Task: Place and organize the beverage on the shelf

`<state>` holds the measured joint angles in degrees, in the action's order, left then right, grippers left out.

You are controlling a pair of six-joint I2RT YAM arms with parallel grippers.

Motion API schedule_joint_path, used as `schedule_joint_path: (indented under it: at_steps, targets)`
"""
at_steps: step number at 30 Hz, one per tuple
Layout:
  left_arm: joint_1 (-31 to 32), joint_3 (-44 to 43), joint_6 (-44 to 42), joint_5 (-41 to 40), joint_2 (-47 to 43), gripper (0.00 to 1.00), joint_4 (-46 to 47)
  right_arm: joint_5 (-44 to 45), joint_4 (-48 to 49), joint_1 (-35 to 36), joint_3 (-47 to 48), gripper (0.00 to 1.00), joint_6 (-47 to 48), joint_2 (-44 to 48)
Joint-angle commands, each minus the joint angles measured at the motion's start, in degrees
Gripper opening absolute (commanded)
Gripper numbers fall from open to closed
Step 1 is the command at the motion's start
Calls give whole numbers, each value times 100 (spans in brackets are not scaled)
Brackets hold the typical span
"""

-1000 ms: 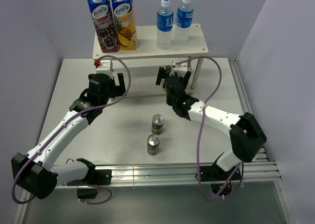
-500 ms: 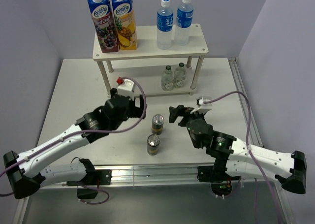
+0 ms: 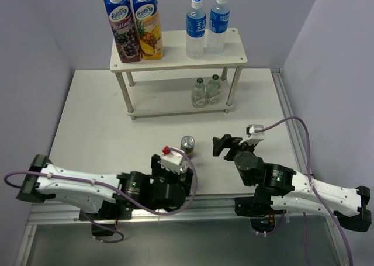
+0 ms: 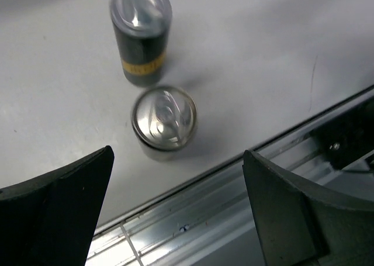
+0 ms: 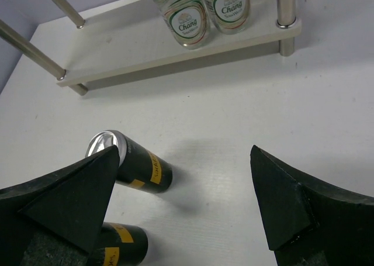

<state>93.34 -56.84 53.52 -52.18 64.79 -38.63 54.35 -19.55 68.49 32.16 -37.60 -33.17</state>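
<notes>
1. The cream-white shelf (image 3: 175,57) stands at the far end of the bench (image 3: 87,120), two flat boards on thin round legs.
2. At the right of its top board, two blue-capped water bottles (image 3: 196,29) stand upright side by side. At the left stand two tall Fontana juice cartons (image 3: 123,26).
3. On the lower board, close to the right-hand legs, two short Chang bottles (image 5: 186,14) stand upright, just beside each other.
4. Two dark, silver-topped cans stand on the bench in front of the shelf, apart from it. The far can (image 3: 187,144) is upright and has a yellow band. The near can (image 4: 163,123) is just beside it, toward the railed edge.
5. The left claw (image 4: 176,155) hangs above the near can with its fingers spread wide, one on each side. It touches nothing and holds nothing. From overhead, this arm's wrist partly hides the near can.
6. The right claw (image 5: 184,152) hovers to the right of the cans and faces the shelf. Its fingers are also wide apart and empty.
</notes>
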Motion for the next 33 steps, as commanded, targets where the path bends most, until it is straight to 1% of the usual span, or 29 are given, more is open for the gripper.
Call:
schedule_joint_path:
  at_steps: [1, 9, 12, 15, 17, 18, 20, 22, 24, 28, 31, 32, 33]
  targets:
    - [465, -196, 1274, -600, 515, 99, -672, 190, -224, 24, -17, 100, -98, 117]
    - [501, 673, 1793, -433, 788, 99, 4, 181, -435, 24, -26, 100, -98, 337]
    - [475, 1034, 1899, -521, 990, 100, 390, 190, -427, 33, -87, 100, -98, 451]
    - [396, 1341, 1882, -626, 1192, 99, 970, 164, -365, 24, -131, 100, -37, 504]
    - [308, 1438, 1751, -740, 1298, 99, 1216, 181, -365, 24, -149, 100, -36, 478]
    - [273, 1465, 1663, -741, 1412, 99, 1540, 208, -383, 33, -149, 100, -62, 469]
    - [124, 1535, 1268, -714, 1527, 99, 1945, 217, -392, 24, -158, 100, -98, 469]
    - [18, 1553, 856, -653, 1703, 99, 2551, 217, -374, 33, -201, 100, -98, 513]
    - [-114, 1571, 608, -618, 1869, 99, 3060, 217, -374, 33, -237, 100, -115, 531]
    - [-395, 1614, 116, -582, 2089, 99, 3703, 243, -427, 33, -254, 100, -159, 540]
    - [-606, 1659, -51, -635, 2239, 99, 4082, 234, -409, 33, -263, 100, -124, 548]
    - [-711, 1606, 0, -713, 2291, 99, 4022, 260, -409, 24, -263, 100, -133, 540]
    - [-747, 1571, 114, -810, 2396, 97, 3917, 261, -400, 24, -263, 100, -124, 539]
